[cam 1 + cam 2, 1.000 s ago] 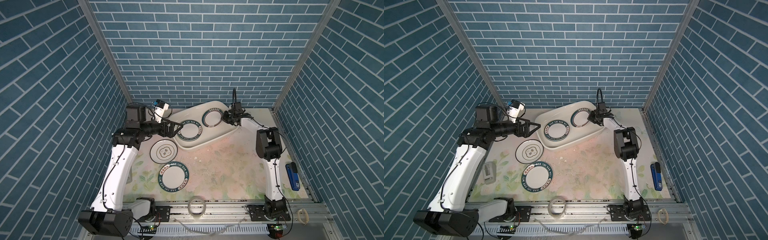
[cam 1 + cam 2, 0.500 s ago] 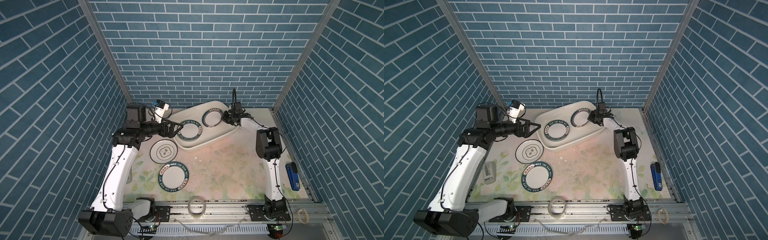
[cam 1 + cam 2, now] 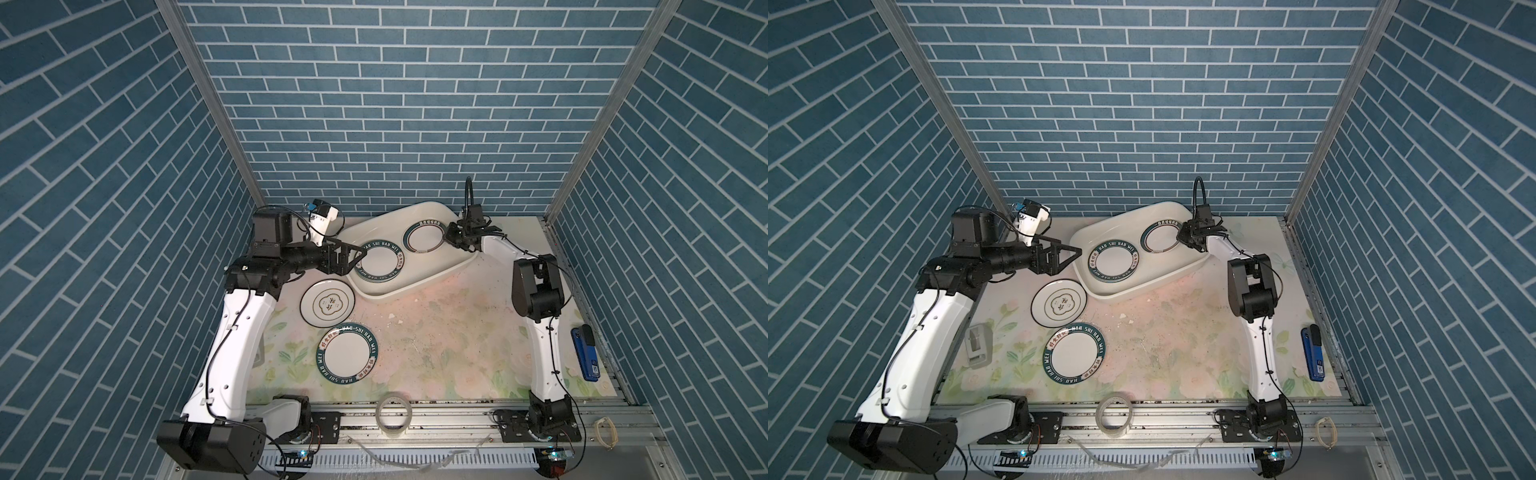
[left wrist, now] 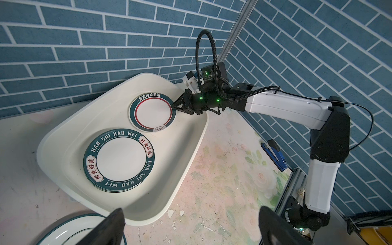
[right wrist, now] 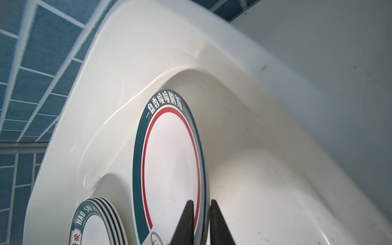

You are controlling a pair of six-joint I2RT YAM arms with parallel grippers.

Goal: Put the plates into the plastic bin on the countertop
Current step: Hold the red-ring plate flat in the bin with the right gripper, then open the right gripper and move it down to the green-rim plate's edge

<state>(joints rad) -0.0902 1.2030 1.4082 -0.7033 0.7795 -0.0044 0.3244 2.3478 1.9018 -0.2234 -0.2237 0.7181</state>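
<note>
The white plastic bin [image 3: 415, 286] [image 3: 1133, 291] sits at the back of the flowered countertop [image 3: 449, 340]. Inside it lie a stack of green-lettered plates [image 3: 380, 262] [image 4: 119, 159] and a red-ringed plate [image 3: 424, 236] [image 5: 171, 159]. My right gripper [image 3: 445, 237] [image 5: 201, 201] reaches into the bin, its fingers loosening on either side of that plate's rim. My left gripper [image 3: 356, 259] [image 4: 191, 214] hovers wide open and empty at the bin's left rim. On the countertop lie a flower-emblem plate [image 3: 328, 306] and a green-lettered plate [image 3: 348, 354].
A clear tape roll [image 3: 394, 419] rests on the front rail. A blue stapler [image 3: 585, 352] lies at the right edge. A grey tape dispenser [image 3: 978, 340] sits behind my left arm. Blue tiled walls close in three sides.
</note>
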